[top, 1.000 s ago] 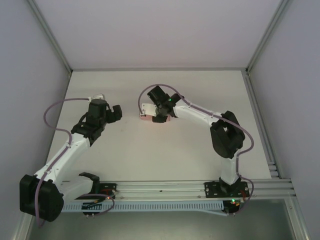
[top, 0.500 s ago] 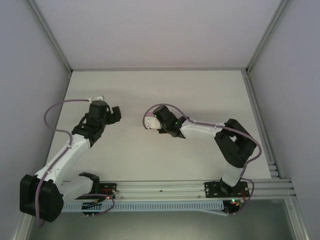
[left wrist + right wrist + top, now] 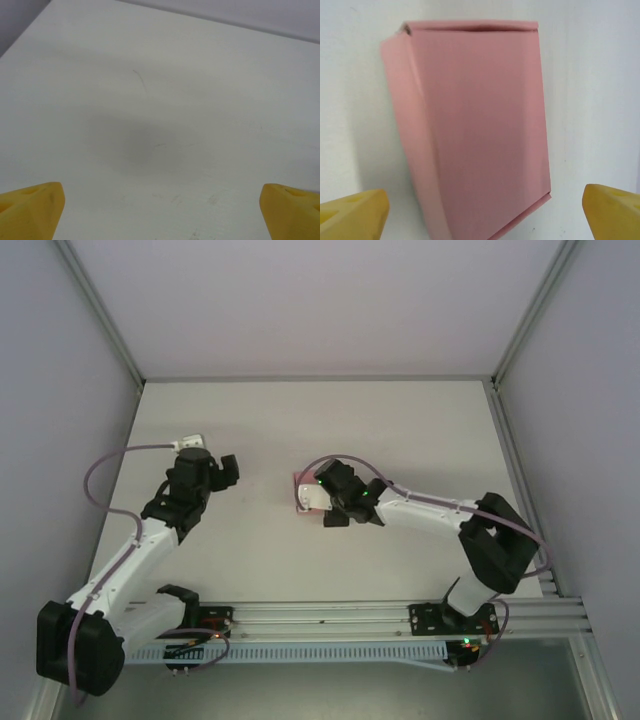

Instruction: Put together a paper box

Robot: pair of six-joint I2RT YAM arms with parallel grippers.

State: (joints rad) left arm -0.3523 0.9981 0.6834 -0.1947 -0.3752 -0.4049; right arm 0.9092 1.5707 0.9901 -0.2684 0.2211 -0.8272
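When viewed from the right wrist, shows the paper box (image 3: 470,130) as a closed pink rectangular block, lying flat on the white desk (image 3: 590,75). Runs lengthways away from the camera, with a thin dark seam (image 3: 480,28) along the far end and a paler side wall on the left. Lies between the two yellow fingertips (image 3: 352,215) of the right claw (image 3: 480,212), touching neither, with a strip of bare desk on each side. Leaves the right claw released: spread wide, grasping nothing.

Seen from above, puts the paper box (image 3: 306,495) near the middle of the desk (image 3: 400,420), partly hidden under the head of the right claw (image 3: 325,498). Places the left claw (image 3: 232,470) well apart from the paper box, off to the left, pointing towards the back of the desk.

From the left wrist, shows yellow fingertips (image 3: 30,205) at both lower corners and, between them, white desk (image 3: 160,75) with a soft grey shadow (image 3: 145,145) and a faint scratch (image 3: 140,82). Counts the left claw (image 3: 160,210) as released too: jaws at full spread, closed on nothing.
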